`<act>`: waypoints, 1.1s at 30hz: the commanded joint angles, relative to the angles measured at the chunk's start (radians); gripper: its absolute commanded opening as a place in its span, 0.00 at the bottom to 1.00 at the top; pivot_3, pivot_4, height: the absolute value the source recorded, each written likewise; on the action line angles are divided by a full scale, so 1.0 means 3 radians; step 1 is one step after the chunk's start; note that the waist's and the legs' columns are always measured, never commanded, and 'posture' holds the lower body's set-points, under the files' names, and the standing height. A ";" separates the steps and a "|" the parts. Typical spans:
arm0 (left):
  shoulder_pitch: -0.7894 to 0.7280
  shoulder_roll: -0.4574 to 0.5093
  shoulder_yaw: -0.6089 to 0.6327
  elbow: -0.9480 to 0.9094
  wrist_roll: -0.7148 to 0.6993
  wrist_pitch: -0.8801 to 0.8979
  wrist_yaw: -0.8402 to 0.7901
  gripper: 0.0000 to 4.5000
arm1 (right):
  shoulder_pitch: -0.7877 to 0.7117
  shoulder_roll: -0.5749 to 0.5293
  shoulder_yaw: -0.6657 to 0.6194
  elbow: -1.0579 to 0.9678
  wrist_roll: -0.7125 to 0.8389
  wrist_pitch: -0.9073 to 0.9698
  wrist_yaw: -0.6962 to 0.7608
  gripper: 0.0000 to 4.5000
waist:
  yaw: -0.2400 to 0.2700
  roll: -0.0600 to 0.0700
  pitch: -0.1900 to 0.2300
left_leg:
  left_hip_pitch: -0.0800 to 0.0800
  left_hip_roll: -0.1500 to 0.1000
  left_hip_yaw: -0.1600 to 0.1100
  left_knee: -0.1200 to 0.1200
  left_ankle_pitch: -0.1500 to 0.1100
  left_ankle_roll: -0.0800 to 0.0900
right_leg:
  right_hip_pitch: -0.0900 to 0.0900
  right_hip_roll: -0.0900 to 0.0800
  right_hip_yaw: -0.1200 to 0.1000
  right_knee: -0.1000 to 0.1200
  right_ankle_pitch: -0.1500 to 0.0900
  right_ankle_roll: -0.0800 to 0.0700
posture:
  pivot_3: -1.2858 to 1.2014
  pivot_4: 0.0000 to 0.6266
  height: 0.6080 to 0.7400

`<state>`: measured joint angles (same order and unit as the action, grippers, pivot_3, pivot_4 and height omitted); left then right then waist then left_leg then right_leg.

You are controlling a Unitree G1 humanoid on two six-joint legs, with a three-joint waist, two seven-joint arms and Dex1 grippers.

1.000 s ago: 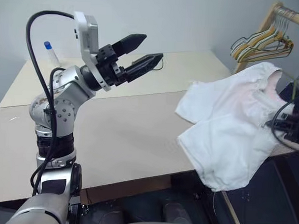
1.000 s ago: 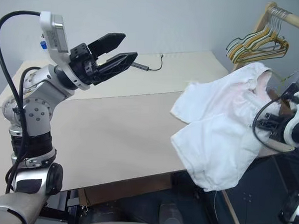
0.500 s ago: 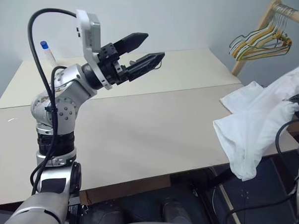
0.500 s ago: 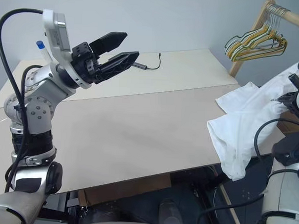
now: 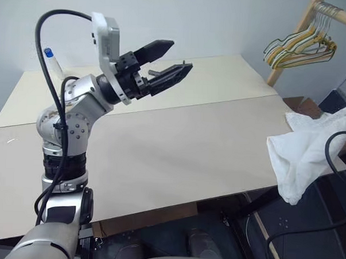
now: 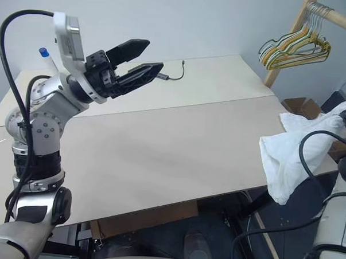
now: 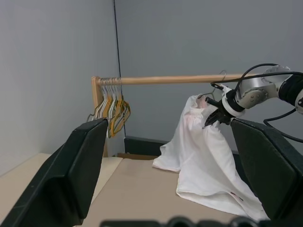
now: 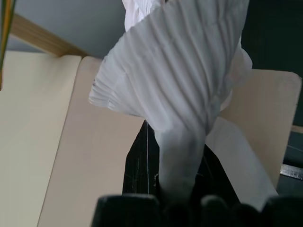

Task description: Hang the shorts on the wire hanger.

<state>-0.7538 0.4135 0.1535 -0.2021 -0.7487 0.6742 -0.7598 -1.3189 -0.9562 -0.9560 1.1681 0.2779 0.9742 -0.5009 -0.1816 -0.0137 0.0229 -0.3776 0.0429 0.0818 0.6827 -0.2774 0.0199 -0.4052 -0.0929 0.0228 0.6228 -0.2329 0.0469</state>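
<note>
Shorts dangle at right frame edge, pinched in the right gripper (left gripper gaping, idle), already at a hanger on the rail.

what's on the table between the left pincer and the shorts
Nothing: in the left eye view, bare tabletop stretches from the open left pincer to the shorts.
</note>
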 commanded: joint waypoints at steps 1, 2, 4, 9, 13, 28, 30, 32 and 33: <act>-0.0032 0.0030 0.0000 -0.0130 -0.0056 -0.0055 -0.0020 1.00 | -0.0004 -0.0063 0.0074 0.0030 0.0120 -0.0160 -0.0051 0.00 | -0.0002 0.0000 0.0000 | 0.0002 0.0000 0.0001 -0.0003 0.0000 0.0000 | 0.0001 0.0000 0.0004 0.0000 0.0000 0.0000 | 0.45 0.00 1.00; -0.0020 0.0033 0.0001 -0.0150 -0.0063 -0.0049 -0.0019 1.00 | 0.0022 -0.0068 0.0110 0.0037 0.0128 -0.0155 -0.0044 0.00 | -0.0003 0.0000 0.0000 | 0.0003 -0.0001 0.0002 -0.0006 0.0000 0.0000 | 0.0002 0.0000 0.0007 0.0000 0.0000 0.0000 | 0.45 0.00 1.00; 0.0003 0.0037 0.0004 -0.0182 -0.0073 -0.0036 -0.0017 1.00 | 0.0070 -0.0072 0.0164 0.0040 0.0149 -0.0152 -0.0042 0.00 | -0.0003 0.0000 0.0000 | 0.0012 -0.0001 0.0003 -0.0008 0.0000 0.0000 | 0.0003 0.0001 0.0010 -0.0001 0.0000 0.0001 | 0.45 0.00 1.00; 0.0029 0.0056 0.0003 -0.0217 -0.0078 -0.0027 -0.0024 1.00 | 0.0165 0.0026 0.0603 -0.0126 0.0021 -0.0167 0.0228 0.25 | -0.0005 0.0001 0.0001 | 0.0016 -0.0001 0.0008 -0.0009 0.0000 0.0000 | 0.0004 0.0001 0.0017 -0.0001 0.0000 0.0004 | 0.45 0.00 1.00; 0.0014 0.0069 0.0010 -0.0203 -0.0072 -0.0031 -0.0018 1.00 | 0.0237 0.0076 0.0942 -0.0330 -0.0061 -0.0234 0.0413 0.56 | -0.0006 0.0001 0.0001 | 0.0021 -0.0001 0.0011 -0.0009 0.0000 0.0000 | 0.0005 0.0002 0.0023 -0.0001 0.0002 0.0008 | 0.45 0.00 1.00; -0.0046 0.0125 -0.0014 -0.0141 -0.0059 -0.0024 -0.0067 1.00 | 0.1369 0.0623 0.1607 -0.2076 -0.0653 -0.1199 0.0130 0.99 | -0.0006 0.0004 -0.0001 | 0.0025 -0.0002 0.0016 -0.0008 0.0001 -0.0001 | 0.0004 0.0002 0.0035 0.0003 0.0005 0.0016 | 0.45 0.00 1.00; -0.0047 0.0128 -0.0020 -0.0125 -0.0048 -0.0041 -0.0081 1.00 | 0.1566 0.0703 0.1663 -0.2335 -0.0744 -0.1373 0.0110 0.99 | -0.0007 0.0005 -0.0001 | 0.0027 -0.0002 0.0017 -0.0008 0.0001 -0.0001 | 0.0005 0.0002 0.0037 0.0004 0.0006 0.0017 | 0.45 0.00 1.00; -0.0041 0.0126 -0.0026 -0.0115 -0.0033 -0.0062 -0.0086 1.00 | 0.1693 0.0779 0.1646 -0.2519 -0.0781 -0.1507 0.0082 0.99 | -0.0012 0.0005 -0.0001 | 0.0029 -0.0002 0.0020 -0.0008 0.0001 -0.0001 | 0.0005 0.0002 0.0041 0.0006 0.0006 0.0017 | 0.45 0.00 1.00; -0.0032 0.0124 -0.0028 -0.0113 -0.0026 -0.0074 -0.0087 1.00 | 0.1768 0.0797 0.1673 -0.2603 -0.0836 -0.1599 0.0076 0.99 | -0.0014 0.0005 -0.0001 | 0.0030 -0.0002 0.0021 -0.0008 0.0001 -0.0001 | 0.0005 0.0002 0.0043 0.0006 0.0006 0.0018 | 0.45 0.00 1.00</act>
<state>-0.7430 0.4440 0.1386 -0.2234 -0.7499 0.6761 -0.7803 -0.7877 -0.7067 -0.4608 0.4668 0.0553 0.5609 -0.4650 -0.1858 -0.0123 0.0226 -0.3685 0.0421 0.0882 0.6804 -0.2772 0.0196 -0.4037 -0.0923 0.0358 0.6246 -0.2308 0.0525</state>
